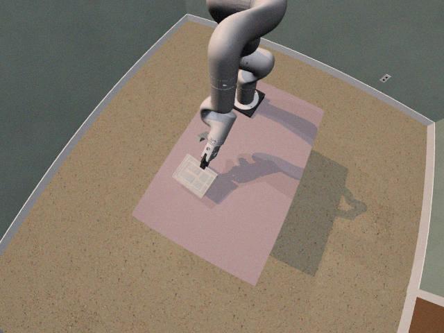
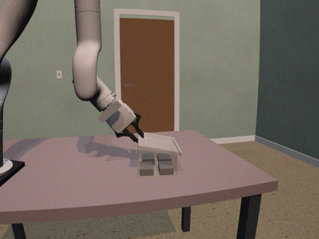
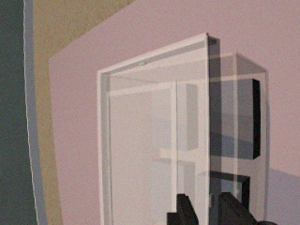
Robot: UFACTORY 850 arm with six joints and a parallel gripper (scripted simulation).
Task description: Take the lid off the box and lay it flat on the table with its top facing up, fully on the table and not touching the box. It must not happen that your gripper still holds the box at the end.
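Hand point(image 2: 137, 136) clenched on tilted lid point(image 2: 159, 144) (one edge raised), box point(image 2: 157, 164) beneath, pink table point(image 2: 77, 179).

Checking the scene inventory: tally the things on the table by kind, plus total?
Box: 1
Lid, tilted, one edge raised off the box and pinched in the gripper fingers: 1
Gray blocks inside the box: 4
Total: 6

Looked like a plain indoor room: green walls point(image 2: 219, 64), brown door point(image 2: 146, 74), light switch point(image 2: 59, 74), speckled floor point(image 2: 283, 205), one bench point(image 2: 206, 177).
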